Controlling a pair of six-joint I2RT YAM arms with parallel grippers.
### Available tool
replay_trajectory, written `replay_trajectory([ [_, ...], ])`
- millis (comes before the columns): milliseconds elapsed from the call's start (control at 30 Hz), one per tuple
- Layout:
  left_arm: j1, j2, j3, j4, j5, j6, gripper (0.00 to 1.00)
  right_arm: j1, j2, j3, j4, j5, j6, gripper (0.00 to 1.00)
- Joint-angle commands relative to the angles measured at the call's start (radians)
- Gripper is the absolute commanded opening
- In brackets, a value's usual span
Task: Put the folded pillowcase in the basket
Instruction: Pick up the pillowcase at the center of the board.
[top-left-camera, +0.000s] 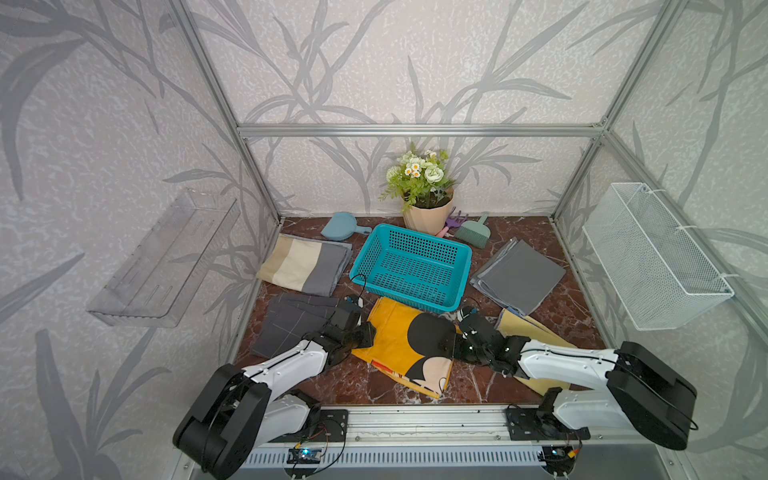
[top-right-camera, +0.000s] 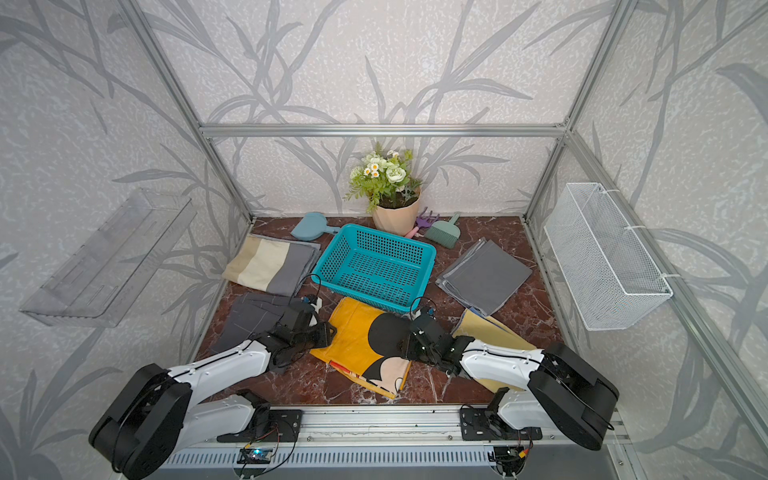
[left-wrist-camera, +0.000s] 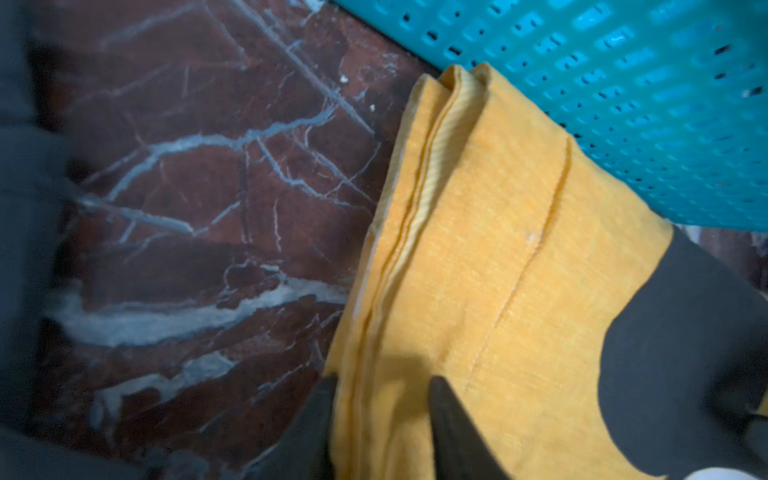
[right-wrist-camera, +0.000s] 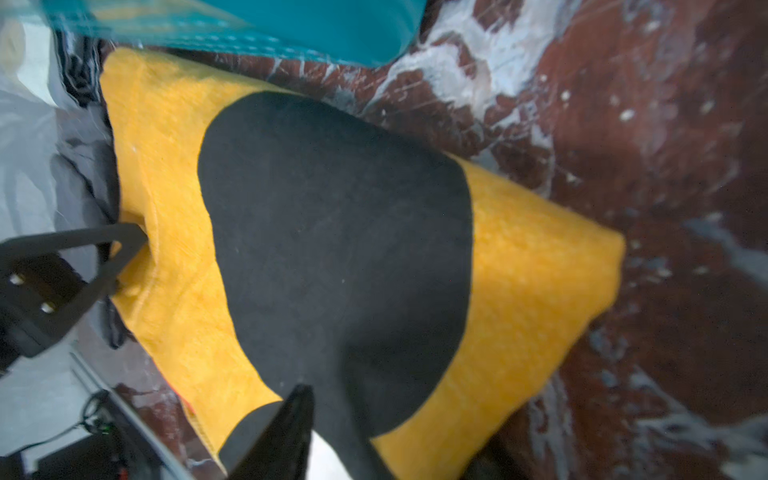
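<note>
pinching the pillowcase (top-left-camera: 395, 332) edge beside the basket (top-left-camera: 365, 257), left gripper (left-wrist-camera: 382, 388) jaws narrow; right gripper (top-left-camera: 445, 344) (one finger visible) jaws: cannot tell.

Both top views are bright, evenly lit and sharp, shadows soft on the marble tabletop (top-left-camera: 353, 382). The right wrist view is motion-blurred; the left wrist view is dimmer, its near fingers (left-wrist-camera: 457, 432) unfocused, shadowing the pillowcase (left-wrist-camera: 498, 257).

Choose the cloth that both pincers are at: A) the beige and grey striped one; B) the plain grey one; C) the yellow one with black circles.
C: the left pincer and the right pincer sit at opposite edges of the yellow pillowcase beside the basket.
</note>
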Motion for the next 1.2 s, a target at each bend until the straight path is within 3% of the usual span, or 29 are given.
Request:
replay_trajectory([
  [0,-0.013,0.01,-0.007,-0.012,0.027,0.005,0.14,0.009,-0.031,-0.012,-0.047,0.012,0.014,0.29],
  [33,-0.016,0.009,-0.006,-0.014,0.026,0.002,0.03,0.01,-0.035,-0.014,-0.05,0.009,0.014,0.18],
  [100,-0.02,0.001,-0.002,-0.023,0.024,0.002,0.0,0.013,-0.046,-0.016,-0.058,0.012,0.015,0.01],
  [133,-0.024,-0.004,-0.001,-0.027,0.024,0.002,0.0,0.014,-0.055,-0.015,-0.065,0.016,0.015,0.0],
  [400,-0.051,-0.098,0.037,-0.109,0.021,-0.006,0.0,0.042,-0.181,0.031,-0.206,0.065,-0.011,0.0],
  [633,-0.076,-0.208,0.136,-0.22,0.053,0.008,0.0,0.091,-0.295,0.17,-0.415,0.081,-0.086,0.0],
  [1067,-0.11,-0.319,0.314,-0.353,0.05,0.021,0.0,0.18,-0.276,0.517,-0.62,0.044,-0.216,0.0],
  [1100,-0.109,-0.316,0.312,-0.35,0.043,0.02,0.02,0.181,-0.264,0.539,-0.629,0.04,-0.227,0.0],
  [1167,-0.109,-0.306,0.291,-0.334,0.029,0.023,0.35,0.187,-0.237,0.595,-0.637,0.03,-0.253,0.0],
])
